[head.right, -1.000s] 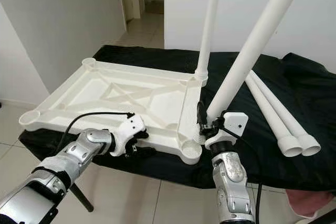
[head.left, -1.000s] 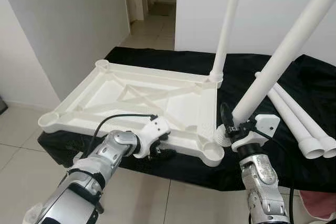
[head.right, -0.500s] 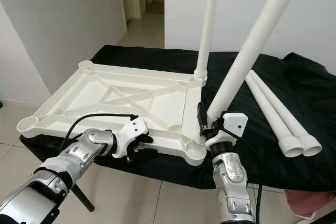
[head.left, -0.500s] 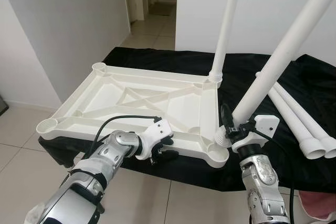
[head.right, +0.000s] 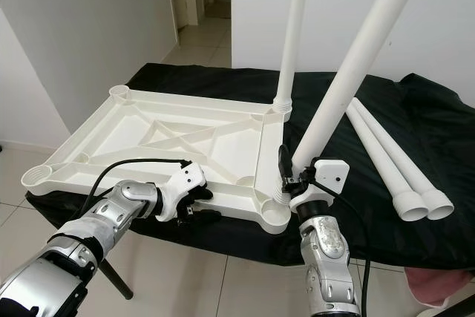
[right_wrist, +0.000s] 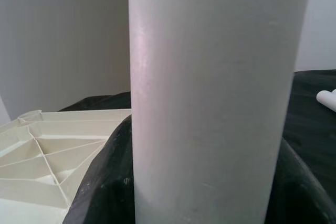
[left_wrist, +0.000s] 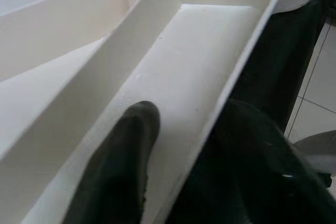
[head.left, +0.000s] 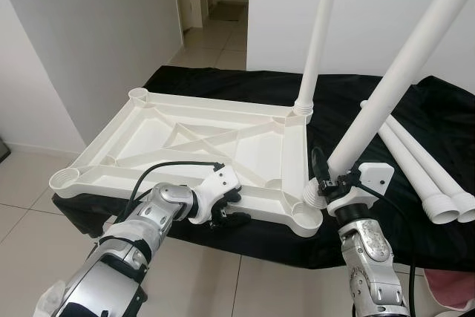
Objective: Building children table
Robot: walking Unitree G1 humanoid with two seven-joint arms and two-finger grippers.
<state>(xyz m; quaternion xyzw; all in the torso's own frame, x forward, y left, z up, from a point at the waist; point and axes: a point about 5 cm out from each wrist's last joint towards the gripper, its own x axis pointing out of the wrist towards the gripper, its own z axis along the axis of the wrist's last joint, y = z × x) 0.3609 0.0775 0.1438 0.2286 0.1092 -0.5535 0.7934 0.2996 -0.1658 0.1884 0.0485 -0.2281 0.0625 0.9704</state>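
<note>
The white tabletop (head.left: 185,135) lies upside down on a black cloth. One white leg (head.left: 320,27) stands upright in its far right corner socket. My right gripper (head.left: 326,183) is shut on a second leg (head.left: 393,83) near its lower end. That leg (right_wrist: 210,98) tilts to the right, and its ribbed end rests at the near right corner socket (head.left: 306,214). My left gripper (head.left: 226,209) is open around the tabletop's near rim (left_wrist: 226,93), with one finger (left_wrist: 123,166) inside the channel and the other outside it.
Two more loose white legs (head.left: 430,176) lie on the black cloth (head.left: 445,124) to the right. The cloth-covered surface ends just in front of the tabletop, over a tiled floor. A grey wall stands at the left, with a doorway behind.
The tabletop has shifted a little with my left gripper on its rim, so its near right corner now sits closer under the held leg's end. The right gripper has barely moved.
</note>
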